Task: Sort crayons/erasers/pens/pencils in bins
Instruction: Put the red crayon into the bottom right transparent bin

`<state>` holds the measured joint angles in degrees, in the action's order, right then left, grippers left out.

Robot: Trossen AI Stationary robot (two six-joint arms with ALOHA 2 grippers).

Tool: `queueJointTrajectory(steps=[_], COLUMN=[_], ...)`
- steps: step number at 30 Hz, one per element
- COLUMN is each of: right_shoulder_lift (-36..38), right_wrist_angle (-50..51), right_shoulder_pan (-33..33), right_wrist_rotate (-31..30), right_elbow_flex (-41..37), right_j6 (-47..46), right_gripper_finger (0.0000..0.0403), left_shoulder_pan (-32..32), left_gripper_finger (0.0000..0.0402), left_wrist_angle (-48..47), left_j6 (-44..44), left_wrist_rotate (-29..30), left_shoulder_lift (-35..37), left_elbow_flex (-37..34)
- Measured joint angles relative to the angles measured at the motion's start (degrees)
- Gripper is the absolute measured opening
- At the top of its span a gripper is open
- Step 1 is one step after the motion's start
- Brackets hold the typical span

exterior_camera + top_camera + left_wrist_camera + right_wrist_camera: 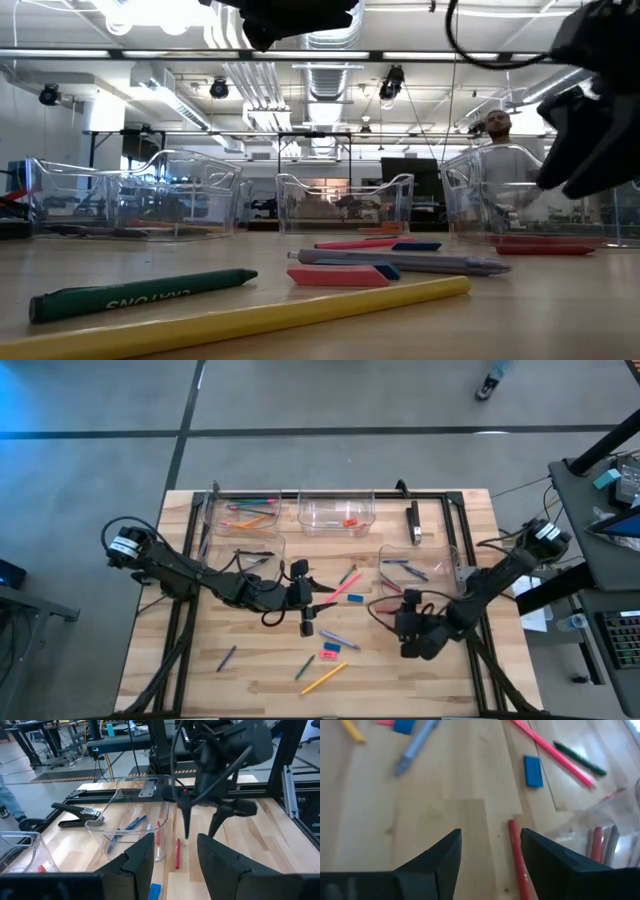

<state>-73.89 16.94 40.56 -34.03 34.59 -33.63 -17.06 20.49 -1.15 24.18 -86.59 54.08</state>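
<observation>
My right gripper (pixel 490 855) hangs open a little above the table, near the crayon bin (pixel 415 570). A red crayon (pixel 517 860) lies on the wood just beside one finger, in view between the two; the left wrist view shows this crayon (pixel 176 852) below the open right gripper (pixel 200 827). My left gripper (pixel 175 865) is open and empty above the table's middle (pixel 305 605). Loose on the wood lie a pink pencil (pixel 552 752), a blue eraser (pixel 533 770), a green crayon (pixel 580 757), a grey pen (pixel 417 745) and a yellow pencil (pixel 325 677).
Three more clear bins stand toward the far side: one with pencils (pixel 240 510), one with a red eraser (pixel 337 512), one with pens (pixel 245 555). A black clamp (pixel 413 522) lies at the far right. A person stands beyond the table (pixel 497 125).
</observation>
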Motion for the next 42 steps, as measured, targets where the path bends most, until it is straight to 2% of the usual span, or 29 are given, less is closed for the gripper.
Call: queueJointTrajectory(steps=[6, 14, 17, 25, 30, 42], right_shoulder_lift=[-4.44, -9.88, -10.4, -9.3, -10.27, -19.14], right_wrist_angle=[0.06, 0.1, 0.34, 0.78, 0.11, 3.05], right_shoulder_pan=[-1.57, -2.14, -2.65, -0.56, 2.89, 2.7], right_wrist_rotate=[1.11, -4.85, -4.95, -1.09, -1.6, -4.77], right_elbow_flex=[0.0, 0.41, 0.73, 1.87, 4.77, 7.45], right_j6=[-3.07, -9.24, -10.32, -3.84, 1.35, -4.44], right_gripper_finger=[0.0194, 0.0194, 0.0194, 0.0194, 0.0194, 0.0194], left_shoulder_pan=[0.0, 0.0, 0.01, 0.02, 0.02, 0.02], left_gripper_finger=[0.0134, 0.0134, 0.0134, 0.0134, 0.0134, 0.0134], left_wrist_angle=[-0.02, 0.0, 0.0, -0.01, -0.17, -0.1], left_j6=[0.0, -0.07, -0.15, -0.03, -0.02, -0.04], left_wrist_rotate=[0.0, 0.0, 0.0, 0.0, -0.02, -0.09], left_shoulder_lift=[0.0, 0.0, 0.0, 0.0, 0.0, 0.0], left_elbow_flex=[-0.02, -0.02, -0.02, -0.04, -0.09, -0.09])
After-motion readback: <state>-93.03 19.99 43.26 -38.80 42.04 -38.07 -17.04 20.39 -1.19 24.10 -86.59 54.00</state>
